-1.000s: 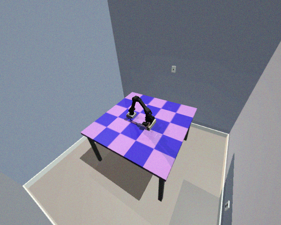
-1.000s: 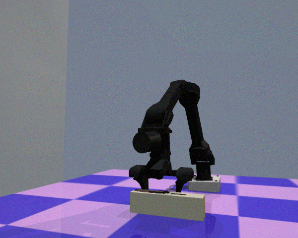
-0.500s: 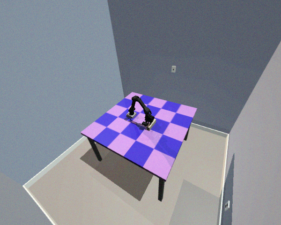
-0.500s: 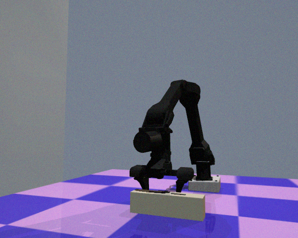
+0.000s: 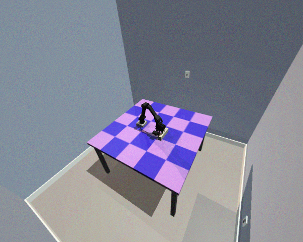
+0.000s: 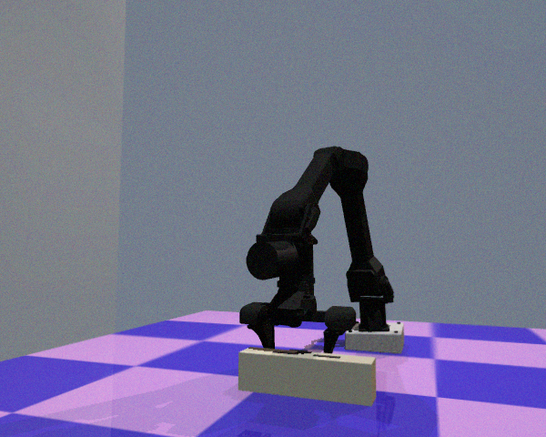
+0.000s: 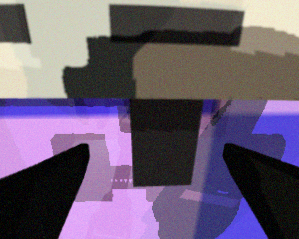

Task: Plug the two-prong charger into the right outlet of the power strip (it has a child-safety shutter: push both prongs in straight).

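The cream power strip point(image 5: 163, 134) point(image 6: 306, 378) point(image 7: 7, 82) stands on the table. In the wrist view its top crosses the upper part, with one dark slot point(image 7: 176, 19) above centre and another dark slot point(image 7: 7, 24) at the left edge. A dark rectangular block point(image 7: 161, 154), apparently the charger, shows just below the strip's edge; its prongs are not visible. My gripper point(image 6: 298, 350) point(image 7: 157, 150) is open and empty. Its fingertips stand wide apart, one to each side of the block in the wrist view and not touching it. In the exterior view the tips are behind the strip's top edge.
The checkered table point(image 5: 131, 156) point(image 6: 494, 375) bears the arm's pale base point(image 5: 141, 124) point(image 6: 376, 340), behind the strip in the exterior view. Shadows of the arm fall over the strip and table. Wall outlets point(image 5: 187, 74) point(image 5: 245, 221) are far from the arm.
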`<state>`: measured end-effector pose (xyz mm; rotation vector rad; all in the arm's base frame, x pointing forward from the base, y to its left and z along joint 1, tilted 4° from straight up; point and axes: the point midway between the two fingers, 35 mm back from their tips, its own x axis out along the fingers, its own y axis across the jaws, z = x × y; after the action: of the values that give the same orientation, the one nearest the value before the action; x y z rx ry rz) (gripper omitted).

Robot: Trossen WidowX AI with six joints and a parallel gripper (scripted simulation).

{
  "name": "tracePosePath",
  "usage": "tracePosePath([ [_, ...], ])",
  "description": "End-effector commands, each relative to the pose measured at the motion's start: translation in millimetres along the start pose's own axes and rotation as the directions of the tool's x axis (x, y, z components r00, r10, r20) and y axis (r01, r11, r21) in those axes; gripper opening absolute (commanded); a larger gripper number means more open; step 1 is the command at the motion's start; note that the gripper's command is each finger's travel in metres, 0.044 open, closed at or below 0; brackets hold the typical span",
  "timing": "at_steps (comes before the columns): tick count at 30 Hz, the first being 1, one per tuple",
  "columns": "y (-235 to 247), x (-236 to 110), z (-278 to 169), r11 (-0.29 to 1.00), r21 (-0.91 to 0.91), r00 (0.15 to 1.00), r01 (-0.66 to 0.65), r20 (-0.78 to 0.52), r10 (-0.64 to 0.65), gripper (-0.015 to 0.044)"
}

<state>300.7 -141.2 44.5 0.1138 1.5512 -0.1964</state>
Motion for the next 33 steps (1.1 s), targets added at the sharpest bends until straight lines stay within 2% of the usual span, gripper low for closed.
tracePosePath([
  [1, 0.3, 0.0, -4.9, 1.000, -0.003, 1.000, -0.004, 0.003, 0.004, 0.0440],
  [33, -0.2, 3.3, -40.8, 1.000, -0.003, 1.000, -0.004, 0.001, 0.004, 0.0440],
])
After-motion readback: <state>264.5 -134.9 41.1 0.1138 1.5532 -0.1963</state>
